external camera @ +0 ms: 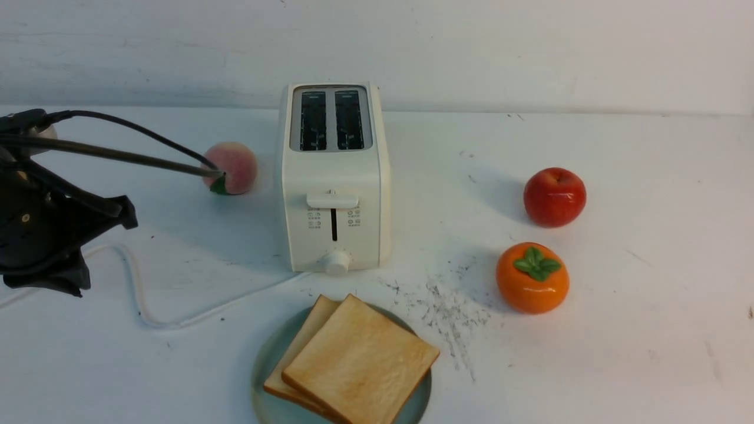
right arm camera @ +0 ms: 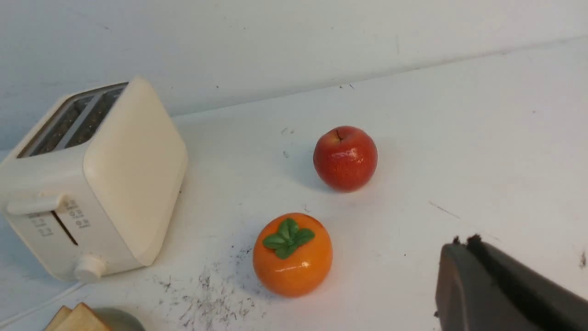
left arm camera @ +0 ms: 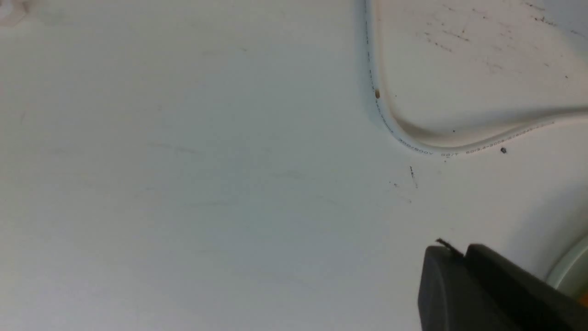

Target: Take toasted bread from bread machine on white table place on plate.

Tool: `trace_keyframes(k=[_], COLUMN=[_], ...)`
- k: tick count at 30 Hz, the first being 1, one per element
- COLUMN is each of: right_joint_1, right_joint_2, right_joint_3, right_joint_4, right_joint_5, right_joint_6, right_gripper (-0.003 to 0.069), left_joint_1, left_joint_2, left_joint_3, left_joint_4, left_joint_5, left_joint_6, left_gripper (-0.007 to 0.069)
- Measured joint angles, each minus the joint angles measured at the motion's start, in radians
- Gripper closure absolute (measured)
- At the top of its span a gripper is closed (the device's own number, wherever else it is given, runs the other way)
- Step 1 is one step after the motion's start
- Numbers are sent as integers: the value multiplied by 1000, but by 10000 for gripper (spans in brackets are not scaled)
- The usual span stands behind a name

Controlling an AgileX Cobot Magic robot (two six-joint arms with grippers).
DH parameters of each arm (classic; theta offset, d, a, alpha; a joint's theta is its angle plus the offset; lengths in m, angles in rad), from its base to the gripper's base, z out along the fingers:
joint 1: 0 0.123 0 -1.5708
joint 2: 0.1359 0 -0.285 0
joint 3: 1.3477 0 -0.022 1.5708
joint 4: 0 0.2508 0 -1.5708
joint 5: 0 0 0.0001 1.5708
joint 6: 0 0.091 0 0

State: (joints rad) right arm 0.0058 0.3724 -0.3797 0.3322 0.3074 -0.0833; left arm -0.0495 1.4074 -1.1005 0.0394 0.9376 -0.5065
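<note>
Two slices of toasted bread lie overlapping on the teal plate (external camera: 263,364) at the table's front centre, the upper slice (external camera: 362,362) over the lower one (external camera: 309,333). The white bread machine (external camera: 333,176) stands behind the plate and both its slots are empty. My left gripper (left arm camera: 452,250) is shut and empty, low over the white table (external camera: 648,294) left of the plate, whose rim (left arm camera: 572,269) shows beside it. My left arm (external camera: 41,229) is at the far left. My right gripper (right arm camera: 464,243) is shut and empty, right of the fruits; it is outside the front view.
The toaster's white cord (external camera: 135,288) loops across the table between my left arm and the plate. A peach (external camera: 232,166) sits left of the toaster. A red apple (external camera: 554,196) and an orange persimmon (external camera: 532,277) sit to its right. A white wall runs behind.
</note>
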Motion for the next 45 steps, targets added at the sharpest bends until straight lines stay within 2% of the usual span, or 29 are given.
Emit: trace_keyframes(k=[11, 20, 31, 40, 45], right_joint_1=[-1, 1, 89, 90, 90], right_joint_2=[0, -22, -271, -381, -382], right_joint_3=[120, 128, 345, 393, 393], right_joint_4=[5, 3, -196, -217, -217], right_joint_5=[-22, 64, 85, 77, 77], right_joint_6=[0, 0, 0, 0, 0], right_gripper=[660, 652, 643, 635, 625], left_joint_1=[0, 0, 0, 0, 0], left_joint_2=[0, 0, 0, -96, -321], left_joint_3=[0, 0, -1, -126, -156], left_joint_4=[66, 72, 108, 83, 16], left_joint_5=[19, 27, 47, 272, 300], left_joint_6=[2, -1, 26, 64, 120], left_gripper=[576, 568, 564, 566, 638])
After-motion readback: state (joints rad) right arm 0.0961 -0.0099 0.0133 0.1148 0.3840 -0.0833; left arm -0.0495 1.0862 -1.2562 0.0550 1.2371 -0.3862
